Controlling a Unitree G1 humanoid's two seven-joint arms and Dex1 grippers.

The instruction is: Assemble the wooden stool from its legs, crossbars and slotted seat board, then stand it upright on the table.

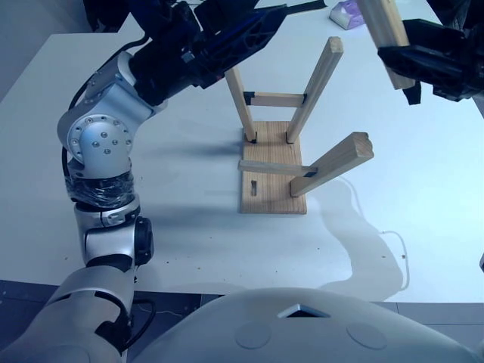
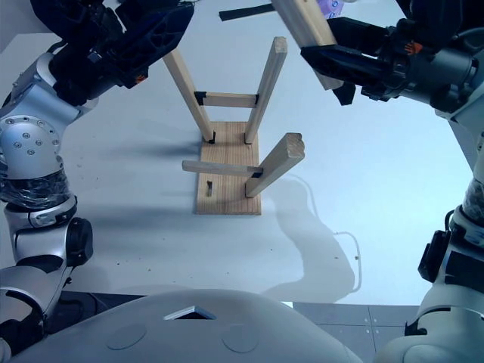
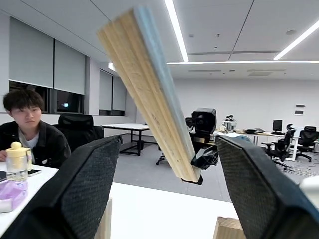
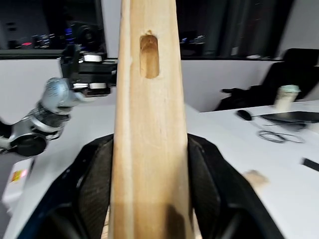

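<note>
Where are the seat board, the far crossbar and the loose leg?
seat board (image 1: 274, 203), left eye view, bare near end.
far crossbar (image 1: 278, 99), left eye view, middle of the bar.
loose leg (image 4: 149, 129), right wrist view, face below its slot.

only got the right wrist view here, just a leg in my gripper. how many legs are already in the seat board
observer: three. far left leg, far right leg and a tilted near right leg sit in the seat board
operator: which slot is free for the one i'm holding
observer: the near left slot; a crossbar from the near right leg ends loose above it
operator: where's the left gripper
observer: left gripper is open, over the top of the far left leg, away from that slot
</note>
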